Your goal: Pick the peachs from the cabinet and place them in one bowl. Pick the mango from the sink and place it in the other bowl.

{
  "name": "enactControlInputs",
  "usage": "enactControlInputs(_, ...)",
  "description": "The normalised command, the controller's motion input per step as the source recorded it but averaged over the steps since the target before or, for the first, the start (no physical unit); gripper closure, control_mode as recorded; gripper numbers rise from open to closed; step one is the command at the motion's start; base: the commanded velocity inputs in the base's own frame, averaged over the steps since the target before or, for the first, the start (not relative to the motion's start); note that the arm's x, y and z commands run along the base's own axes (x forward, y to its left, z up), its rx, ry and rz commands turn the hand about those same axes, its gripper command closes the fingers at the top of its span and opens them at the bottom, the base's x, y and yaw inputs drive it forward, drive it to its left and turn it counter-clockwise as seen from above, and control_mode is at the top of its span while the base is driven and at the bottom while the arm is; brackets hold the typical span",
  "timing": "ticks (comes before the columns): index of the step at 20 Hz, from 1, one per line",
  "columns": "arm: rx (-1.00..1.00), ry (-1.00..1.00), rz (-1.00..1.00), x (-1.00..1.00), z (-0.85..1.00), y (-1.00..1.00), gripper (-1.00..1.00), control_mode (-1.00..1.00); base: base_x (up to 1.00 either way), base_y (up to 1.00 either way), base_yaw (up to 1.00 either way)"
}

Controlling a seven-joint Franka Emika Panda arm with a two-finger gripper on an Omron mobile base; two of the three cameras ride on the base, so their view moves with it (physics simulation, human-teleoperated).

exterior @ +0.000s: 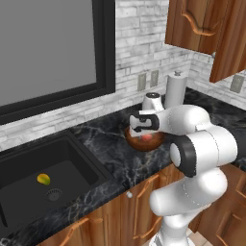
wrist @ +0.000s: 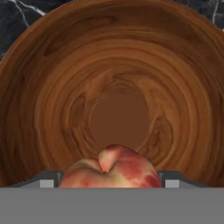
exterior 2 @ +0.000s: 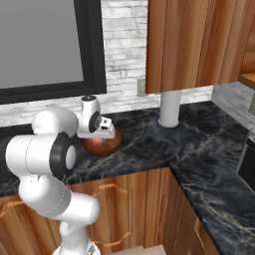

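A reddish peach (wrist: 113,168) sits low over the brown wooden bowl (wrist: 52,100) on the counter. The yellow-green mango (exterior: 43,179) lies in the sink (exterior: 29,166), near its drain.

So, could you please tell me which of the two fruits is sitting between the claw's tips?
The reddish peach, held over the wooden bowl; the yellow-green mango lies in the sink.

peach (wrist: 111,168) lower half cut off, wooden bowl (exterior: 144,142) partly behind hand (exterior: 144,129)
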Motion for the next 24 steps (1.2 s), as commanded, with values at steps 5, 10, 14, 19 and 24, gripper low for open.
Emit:
enactControlInputs(5,0.0,0.0,0.0,0.0,-0.16,0.0,1.0,-1.0,0.0,0.0,0.0)
enactControlInputs(10,0.0,0.01,0.0,0.0,-0.14,0.0,1.0,-1.0,0.0,0.0,0.0)
enactControlInputs(14,0.0,0.04,0.0,0.0,-0.15,0.0,1.0,-1.0,0.0,0.0,0.0)
enactControlInputs(19,0.0,0.04,0.0,0.0,-0.12,0.0,1.0,-1.0,0.0,0.0,0.0)
enactControlInputs(24,0.0,0.04,0.0,0.0,-0.1,0.0,1.0,-1.0,0.0,0.0,0.0)
